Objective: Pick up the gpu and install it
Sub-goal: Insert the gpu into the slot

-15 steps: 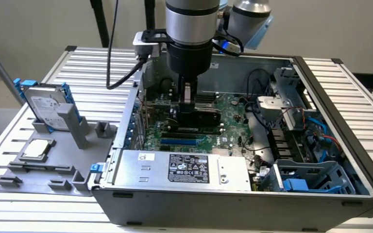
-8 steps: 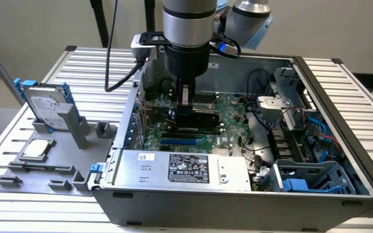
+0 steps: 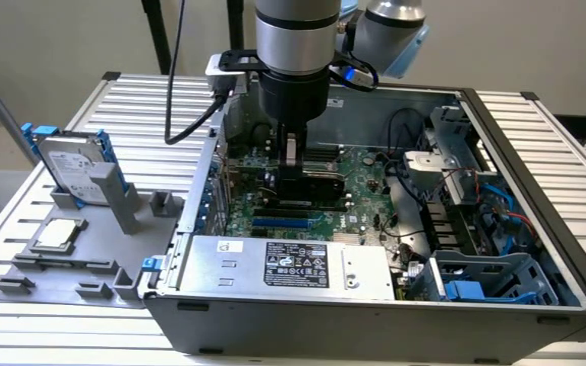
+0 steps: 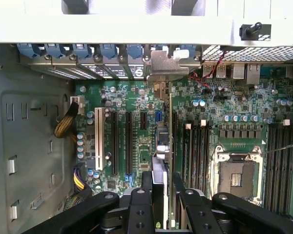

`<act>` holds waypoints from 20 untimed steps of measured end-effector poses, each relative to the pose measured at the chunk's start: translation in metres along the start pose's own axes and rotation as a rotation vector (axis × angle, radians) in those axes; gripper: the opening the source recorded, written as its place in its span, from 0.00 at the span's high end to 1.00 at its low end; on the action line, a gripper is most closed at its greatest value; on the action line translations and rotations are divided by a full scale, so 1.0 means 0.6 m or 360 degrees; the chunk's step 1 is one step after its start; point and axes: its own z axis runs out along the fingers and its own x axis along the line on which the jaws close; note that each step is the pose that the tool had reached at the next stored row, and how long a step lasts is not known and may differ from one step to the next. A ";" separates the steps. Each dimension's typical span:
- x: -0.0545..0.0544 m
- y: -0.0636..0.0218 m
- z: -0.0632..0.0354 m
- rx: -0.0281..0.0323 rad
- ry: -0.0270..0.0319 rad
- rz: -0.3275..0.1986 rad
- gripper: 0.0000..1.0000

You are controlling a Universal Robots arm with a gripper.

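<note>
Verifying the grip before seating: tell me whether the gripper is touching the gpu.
Touching. In the wrist view the gripper clamps both faces of the gpu, which is seen edge-on above the motherboard, with no gap on either side.

gpu (image 4: 162, 141): silver bracket | motherboard (image 4: 224, 105): green | pincer (image 4: 162, 178): black | case (image 3: 272, 335): grey

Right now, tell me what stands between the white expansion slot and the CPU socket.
In the wrist view: black expansion slots, the gpu held edge-on in the gripper, then the memory slots.
</note>
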 end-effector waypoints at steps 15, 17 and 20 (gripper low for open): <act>0.003 0.007 0.026 0.00000 0.00000 0.0000 0.73; 0.004 0.007 0.028 0.00000 0.00001 0.0000 0.73; 0.004 0.007 0.033 0.00000 0.00002 0.0000 0.73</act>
